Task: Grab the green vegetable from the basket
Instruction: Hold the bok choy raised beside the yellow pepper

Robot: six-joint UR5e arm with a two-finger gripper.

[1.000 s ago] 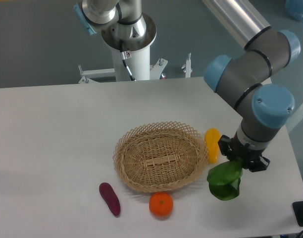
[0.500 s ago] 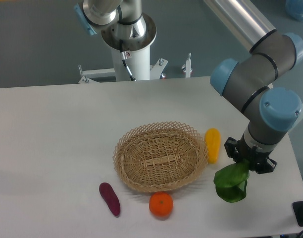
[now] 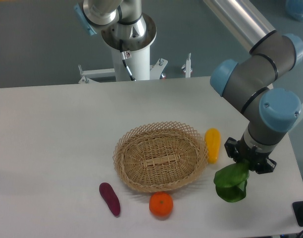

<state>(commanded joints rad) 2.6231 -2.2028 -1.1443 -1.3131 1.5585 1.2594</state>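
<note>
Nothing shifts in the last half second: the end effector (image 3: 244, 166), clamped on the green vegetable (image 3: 231, 182), has stopped right of the basket (image 3: 161, 155), so the pick looks finished.

Bench (image 3: 57, 129): white, spanning the lower two thirds of the frame.
Yellow oblong vegetable (image 3: 212, 144): lying on the bench right of centre, long axis running up and down the frame.
Orange fruit (image 3: 161, 204): round, on the bench at lower centre.
Purple oblong vegetable (image 3: 110, 199): on the bench at lower left of centre, slanted, left of the orange fruit and apart from it.
Dark object (image 3: 302, 213): at the lower right edge, cut off by the frame.
</note>
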